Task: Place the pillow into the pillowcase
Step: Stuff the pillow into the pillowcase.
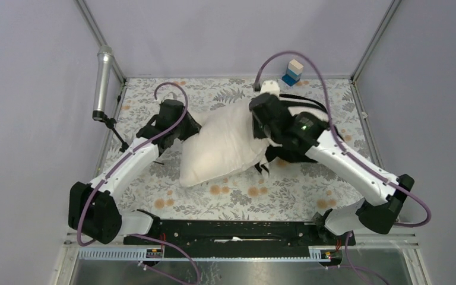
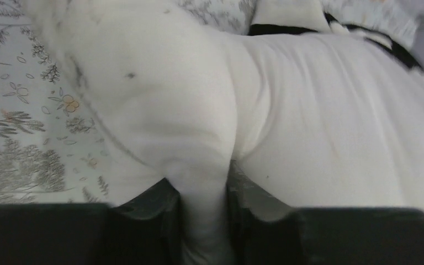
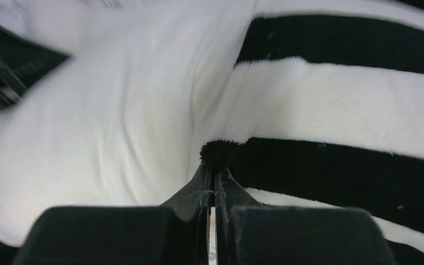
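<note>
One pillow (image 1: 219,148), one striped pillowcase (image 3: 337,99), perhaps two small stacked blocks (image 1: 293,71)

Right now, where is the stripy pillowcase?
In the top view, the pillowcase lies right of centre, bunched against the right end of the pillow, under the right arm. The right hand pinches its edge.

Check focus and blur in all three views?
Top external: sharp, even light, pillow casts only a soft shadow. Left wrist: near fabric and left gripper soft, right edge smeared. Right wrist: pillowcase stripes fairly crisp, top-left corner smeared.
</note>
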Robot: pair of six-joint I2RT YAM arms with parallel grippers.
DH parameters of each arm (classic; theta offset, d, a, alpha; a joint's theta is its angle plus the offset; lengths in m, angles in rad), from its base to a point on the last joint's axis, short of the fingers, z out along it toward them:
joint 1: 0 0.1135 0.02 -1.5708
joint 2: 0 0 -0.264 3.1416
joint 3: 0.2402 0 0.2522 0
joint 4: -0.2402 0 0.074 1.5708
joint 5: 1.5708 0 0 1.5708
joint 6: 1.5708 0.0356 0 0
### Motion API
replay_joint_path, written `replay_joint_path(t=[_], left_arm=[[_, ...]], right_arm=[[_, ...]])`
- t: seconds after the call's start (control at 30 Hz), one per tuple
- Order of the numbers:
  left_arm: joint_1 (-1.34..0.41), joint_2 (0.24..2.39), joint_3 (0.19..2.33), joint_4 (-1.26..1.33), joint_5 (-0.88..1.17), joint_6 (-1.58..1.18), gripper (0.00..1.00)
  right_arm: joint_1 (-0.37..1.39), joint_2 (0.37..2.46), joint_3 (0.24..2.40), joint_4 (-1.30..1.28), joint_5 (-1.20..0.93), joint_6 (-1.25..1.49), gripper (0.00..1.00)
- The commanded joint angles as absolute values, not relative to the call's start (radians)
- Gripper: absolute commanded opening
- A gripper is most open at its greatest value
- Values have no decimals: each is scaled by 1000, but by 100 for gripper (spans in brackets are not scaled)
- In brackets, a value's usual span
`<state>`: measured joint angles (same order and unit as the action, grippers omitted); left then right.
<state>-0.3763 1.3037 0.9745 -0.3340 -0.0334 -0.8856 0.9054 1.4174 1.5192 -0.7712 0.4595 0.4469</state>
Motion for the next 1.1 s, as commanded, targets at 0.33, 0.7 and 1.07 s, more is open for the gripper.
replay_joint_path(t=[0.33, 0.7, 1.07], left_arm=[[-493, 1262, 1508, -786, 11, -493, 99], [-495, 1299, 1515, -808, 43, -327, 99], [-512, 1371, 1141, -480, -34, -495, 48]], right_arm=[[601, 1681, 1999, -831, 87, 401, 0], [495, 1946, 2052, -748, 33, 402, 0], [545, 1797, 1958, -667, 159, 393, 37]])
